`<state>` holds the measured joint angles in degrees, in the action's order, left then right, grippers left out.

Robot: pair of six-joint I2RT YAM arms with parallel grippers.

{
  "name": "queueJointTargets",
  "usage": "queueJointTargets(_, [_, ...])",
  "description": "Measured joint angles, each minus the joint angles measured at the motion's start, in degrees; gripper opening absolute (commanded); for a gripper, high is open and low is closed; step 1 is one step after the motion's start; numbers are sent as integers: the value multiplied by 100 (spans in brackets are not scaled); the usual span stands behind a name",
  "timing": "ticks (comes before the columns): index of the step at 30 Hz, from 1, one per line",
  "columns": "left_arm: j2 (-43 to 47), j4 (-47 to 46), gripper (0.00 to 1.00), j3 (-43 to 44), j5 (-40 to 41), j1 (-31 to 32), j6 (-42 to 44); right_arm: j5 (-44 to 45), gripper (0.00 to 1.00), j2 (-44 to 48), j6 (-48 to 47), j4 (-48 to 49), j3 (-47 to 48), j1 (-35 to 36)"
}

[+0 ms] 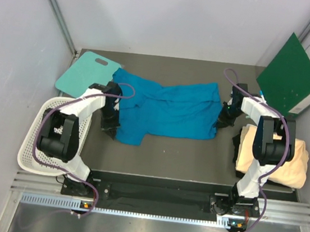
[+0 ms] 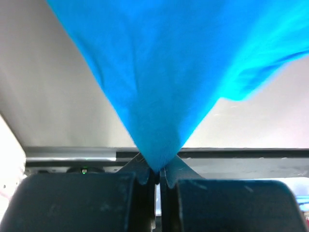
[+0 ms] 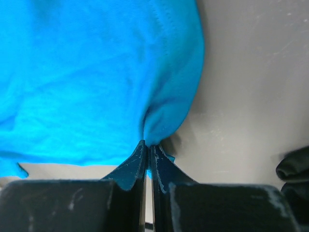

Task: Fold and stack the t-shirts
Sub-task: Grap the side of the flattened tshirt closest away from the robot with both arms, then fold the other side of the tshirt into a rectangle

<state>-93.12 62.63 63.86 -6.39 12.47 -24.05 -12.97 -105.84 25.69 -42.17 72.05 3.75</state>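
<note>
The blue t-shirt lies spread and rumpled across the middle of the dark table. My left gripper is shut on its left edge; in the left wrist view the blue cloth hangs from the closed tips. My right gripper is shut on the shirt's right edge; in the right wrist view the cloth is pinched at the tips. The cream-yellow t-shirt lies as a folded bundle at the right, partly behind the right arm.
A teal board with a handle hole lies at the back left. A white mesh basket stands at the left edge. A green binder leans at the back right. Grey walls close in both sides.
</note>
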Motion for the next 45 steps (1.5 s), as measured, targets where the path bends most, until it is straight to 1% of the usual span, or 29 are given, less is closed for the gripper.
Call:
queueJointTargets(8, [-81,256,0,1290,-37,-118,44,-293,0,0,2,-149,332,-52])
queueJointTargets(15, [-599,295,0,2059,-201,-417,138,-446,1,-57,-2,-216,879,-157])
queueJointTargets(20, [-1056,284,0,2651,-378,-549,146,-566,1,-553,-9,-188,1486,-201])
queueJointTargets(24, [-1405,208,0,3204,-527,-601,118,-636,2,-1130,-9,-205,1947,-205])
queueJointTargets(30, [-1803,155,0,3910,-645,-640,55,-739,2,-1744,-2,-195,2435,-212])
queueJointTargets(36, [-1906,173,0,4234,-673,-800,4,-804,1,-1856,46,-199,2583,-284])
queueJointTargets(45, [-2090,293,0,4332,-726,-1014,26,-852,1,-1856,186,-76,2629,-691])
